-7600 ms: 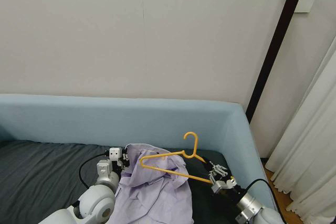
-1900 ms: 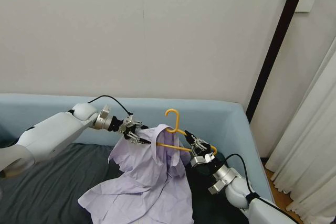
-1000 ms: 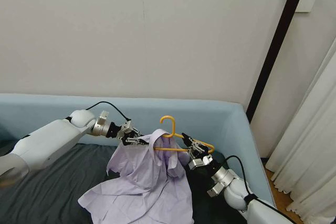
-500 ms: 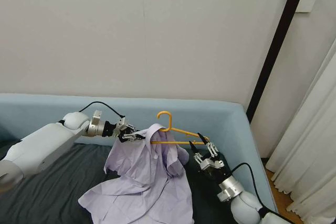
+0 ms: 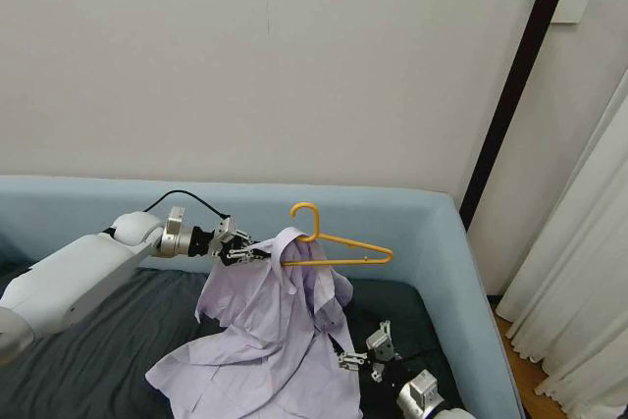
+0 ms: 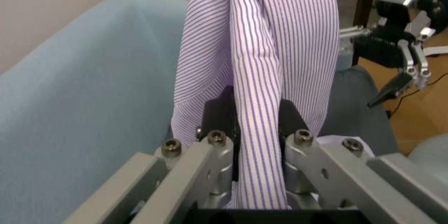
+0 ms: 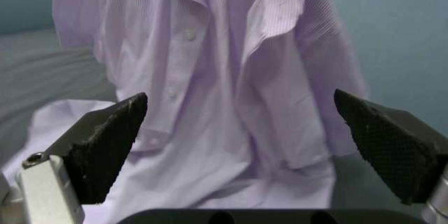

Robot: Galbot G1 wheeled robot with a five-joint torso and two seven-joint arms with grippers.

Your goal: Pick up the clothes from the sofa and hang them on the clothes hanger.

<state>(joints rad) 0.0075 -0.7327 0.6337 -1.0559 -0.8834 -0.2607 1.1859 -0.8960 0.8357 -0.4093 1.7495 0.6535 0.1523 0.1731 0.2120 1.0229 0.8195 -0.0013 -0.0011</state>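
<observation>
- Shirt (image 5: pixel 285 326), pale lavender, hangs from the left end of a yellow hanger (image 5: pixel 353 245) above the sofa (image 5: pixel 412 228). Its upper part is lifted, while its lower part lies crumpled on the dark grey seat.
- The hanger sits roughly level in the air in front of the sofa's pale blue back, hook upward. Its right half juts out bare past the cloth.
- The left gripper (image 5: pixel 245 253) reaches in from the robot's left, its fingers clamped on a fold of the shirt at the hanger's left end. The hanger itself must lie inside that grip too.
- The left wrist view shows what the head view does not: fine purple stripes on the cloth, and the fold pinched tight between two dark pads (image 6: pixel 222 111).
- The right gripper (image 5: pixel 363 352) sits low over the seat, just beside the shirt's lower part and well below the hanger. Its fingers are spread wide and hold nothing.
- The right wrist view faces the shirt's front, showing the collar, a row of buttons and the hem spread on the seat, framed by the two wide-set black fingertips (image 7: pixel 105 145).
</observation>
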